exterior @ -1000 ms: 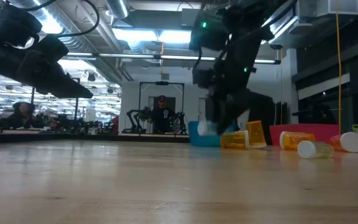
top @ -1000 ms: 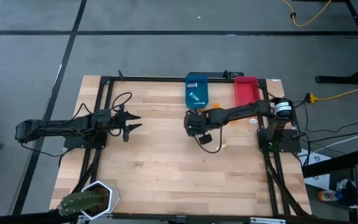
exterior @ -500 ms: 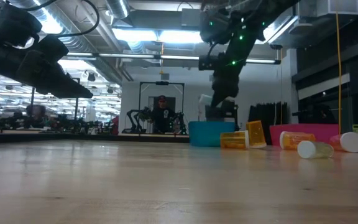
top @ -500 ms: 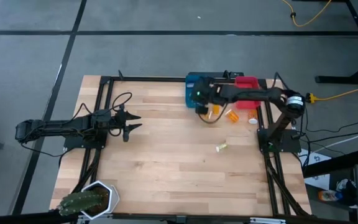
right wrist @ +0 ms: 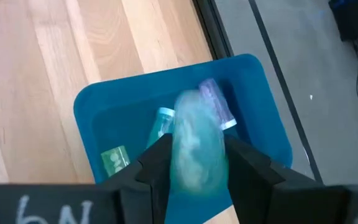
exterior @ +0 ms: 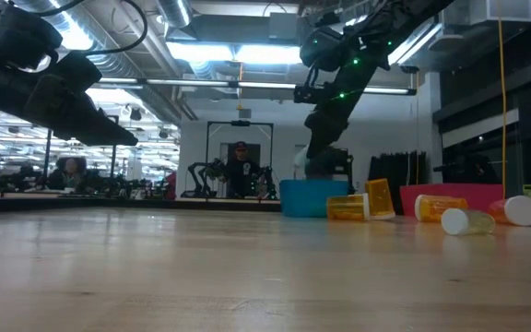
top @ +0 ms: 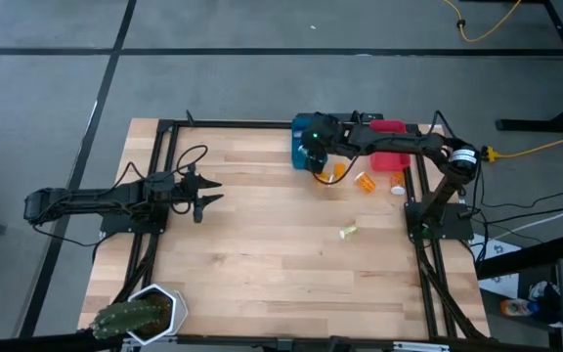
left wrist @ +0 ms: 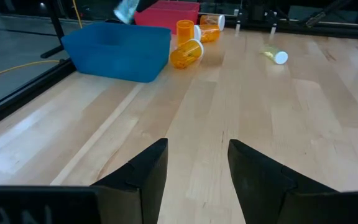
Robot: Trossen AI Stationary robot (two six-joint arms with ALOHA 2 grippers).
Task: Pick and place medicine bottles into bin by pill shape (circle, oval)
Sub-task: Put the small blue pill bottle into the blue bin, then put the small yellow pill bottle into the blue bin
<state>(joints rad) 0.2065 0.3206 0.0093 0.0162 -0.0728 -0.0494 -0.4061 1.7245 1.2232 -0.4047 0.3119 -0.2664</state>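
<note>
Right gripper [right wrist: 194,167] poised above the blue bin [top: 307,153] at the table's far edge, fingers letting go of a teal bottle [right wrist: 194,144]. Purple bottle [right wrist: 215,104] and others inside the bin. Orange bottles [top: 350,177] just beside it, near the red bin [top: 389,147]. Clear bottle [top: 348,231] alone on open wood. Left gripper [top: 208,192] parted, empty, well apart. Labels unreadable.

Bright ceiling strips glare; arms silhouetted; released bottle blurred.
</note>
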